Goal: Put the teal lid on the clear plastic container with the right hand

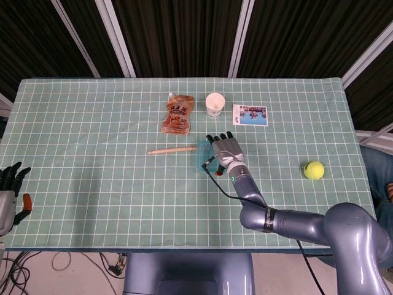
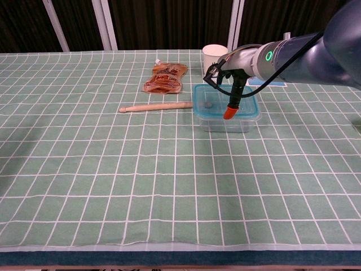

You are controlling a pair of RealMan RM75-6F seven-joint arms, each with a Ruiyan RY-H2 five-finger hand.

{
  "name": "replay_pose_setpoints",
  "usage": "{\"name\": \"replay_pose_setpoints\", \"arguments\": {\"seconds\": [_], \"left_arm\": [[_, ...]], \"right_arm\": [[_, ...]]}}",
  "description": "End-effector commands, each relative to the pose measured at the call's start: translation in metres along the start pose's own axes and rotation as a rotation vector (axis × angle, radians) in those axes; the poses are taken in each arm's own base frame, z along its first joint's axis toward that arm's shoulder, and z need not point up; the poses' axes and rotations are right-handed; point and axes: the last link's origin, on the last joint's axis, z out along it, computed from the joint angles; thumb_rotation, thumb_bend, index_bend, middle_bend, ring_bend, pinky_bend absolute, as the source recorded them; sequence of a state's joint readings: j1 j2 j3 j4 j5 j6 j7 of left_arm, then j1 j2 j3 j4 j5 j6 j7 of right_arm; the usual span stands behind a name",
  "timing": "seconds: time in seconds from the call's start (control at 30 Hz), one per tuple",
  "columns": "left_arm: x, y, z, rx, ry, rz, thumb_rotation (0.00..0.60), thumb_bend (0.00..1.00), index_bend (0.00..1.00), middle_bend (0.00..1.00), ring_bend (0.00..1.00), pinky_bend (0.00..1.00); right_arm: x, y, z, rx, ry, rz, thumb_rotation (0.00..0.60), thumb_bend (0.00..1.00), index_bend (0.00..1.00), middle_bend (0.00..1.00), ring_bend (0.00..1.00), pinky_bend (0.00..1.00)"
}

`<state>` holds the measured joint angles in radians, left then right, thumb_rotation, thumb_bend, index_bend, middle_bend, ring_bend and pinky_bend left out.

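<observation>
Head view: the right hand [image 1: 225,149] lies flat over the teal lid [image 1: 203,157], fingers extended and grasping nothing, apparently to press it home. The left hand [image 1: 8,184] is raised at the table's near-left edge; its finger state cannot be determined.

Chest view: the lid [image 2: 208,102] sits on the clear plastic container [image 2: 227,122], a translucent teal rectangle beside the wooden stick [image 2: 156,106]

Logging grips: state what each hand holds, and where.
Right hand lies over the lid on the container; any grip is hidden. Left hand holds nothing.
</observation>
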<state>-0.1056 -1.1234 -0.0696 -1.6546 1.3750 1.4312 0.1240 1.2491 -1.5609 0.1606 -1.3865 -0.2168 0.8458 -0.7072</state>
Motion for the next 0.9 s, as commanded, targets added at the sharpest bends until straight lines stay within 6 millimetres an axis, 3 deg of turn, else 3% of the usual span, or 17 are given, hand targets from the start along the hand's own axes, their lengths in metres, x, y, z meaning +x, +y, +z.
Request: {"name": "replay_pose_setpoints", "arguments": {"seconds": [0.03,0.47,0.9], "left_arm": [[-0.0001,0.0001,0.0000,0.000,0.000,-0.001,0.600,0.66,0.11,0.00,0.00,0.00],[-0.0001,-0.0001,0.0002,0.001,-0.002,0.001,0.600,0.66,0.11,0.00,0.00,0.00],[0.0000,-0.0004,0.0003,0.004,-0.001,0.001,0.600,0.66,0.11,0.00,0.00,0.00]], "right_arm": [[-0.0001,0.0001,0.0004,-0.001,-0.001,0.001,0.600,0.21,0.07,0.45,0.11,0.00],[0.0008,0.0003,-0.0008,-0.009,0.004,0.000,0.600,0.21,0.07,0.28,0.05,0.00],[0.0022,0.0011,-0.0018,-0.013,-0.005,-0.001,0.600,0.21,0.07,0.20,0.01,0.00]]}}
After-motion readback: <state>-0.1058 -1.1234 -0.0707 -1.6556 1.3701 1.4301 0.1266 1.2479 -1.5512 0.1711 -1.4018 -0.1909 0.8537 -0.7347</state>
